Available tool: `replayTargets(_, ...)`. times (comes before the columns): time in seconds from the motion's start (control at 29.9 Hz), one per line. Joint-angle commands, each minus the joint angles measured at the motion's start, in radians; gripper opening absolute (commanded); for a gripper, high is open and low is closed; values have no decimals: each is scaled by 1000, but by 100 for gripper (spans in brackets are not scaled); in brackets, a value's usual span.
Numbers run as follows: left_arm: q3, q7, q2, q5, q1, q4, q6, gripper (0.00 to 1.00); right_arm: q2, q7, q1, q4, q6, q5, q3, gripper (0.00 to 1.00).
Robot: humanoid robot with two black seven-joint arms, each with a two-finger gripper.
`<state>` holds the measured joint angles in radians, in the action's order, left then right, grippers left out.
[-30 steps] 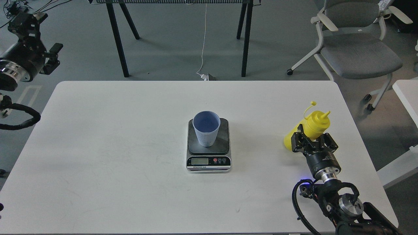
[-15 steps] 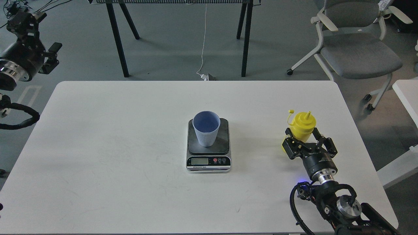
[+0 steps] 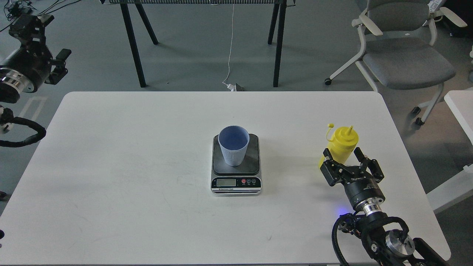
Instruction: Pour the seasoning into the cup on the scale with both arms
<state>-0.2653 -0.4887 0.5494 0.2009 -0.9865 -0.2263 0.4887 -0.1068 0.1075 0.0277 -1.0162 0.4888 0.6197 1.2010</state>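
The light blue ribbed cup (image 3: 233,145) stands upright on the dark platform of the scale (image 3: 236,181) at the table's middle. The yellow squeeze bottle of seasoning (image 3: 343,143) stands upright on the table near the right edge, with its tethered cap hanging off to the left. My right gripper (image 3: 343,158) is open just in front of the bottle, one finger on each side of its lower body, which it partly hides. My left gripper (image 3: 59,64) is raised off the table's far left corner; its fingers cannot be told apart.
The white table (image 3: 147,155) carries only the scale and the bottle. A grey office chair (image 3: 402,55) stands beyond the right corner, black table legs (image 3: 133,48) beyond the far edge. A second white table edge (image 3: 460,107) lies to the right.
The bottle was tilted in my shut right gripper; it now stands upright. The gripper has opened and drawn back a little toward me. The left arm barely moved.
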Motion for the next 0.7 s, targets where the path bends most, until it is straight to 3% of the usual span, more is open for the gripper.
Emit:
replayTargets(0.0, 0, 0, 3, 0, -1, 1, 0, 100, -1, 0, -41, -39, 0, -27, 0, 100)
replayTargets(0.37, 0, 0, 3, 0, 0, -1, 0, 100, -50, -6, -209, -222, 0, -34, 9, 100)
replayTargets(0.67, -2, 0, 3, -3, 0, 1, 0, 100, -189, -22, -394, -505, 0, -34, 95, 100)
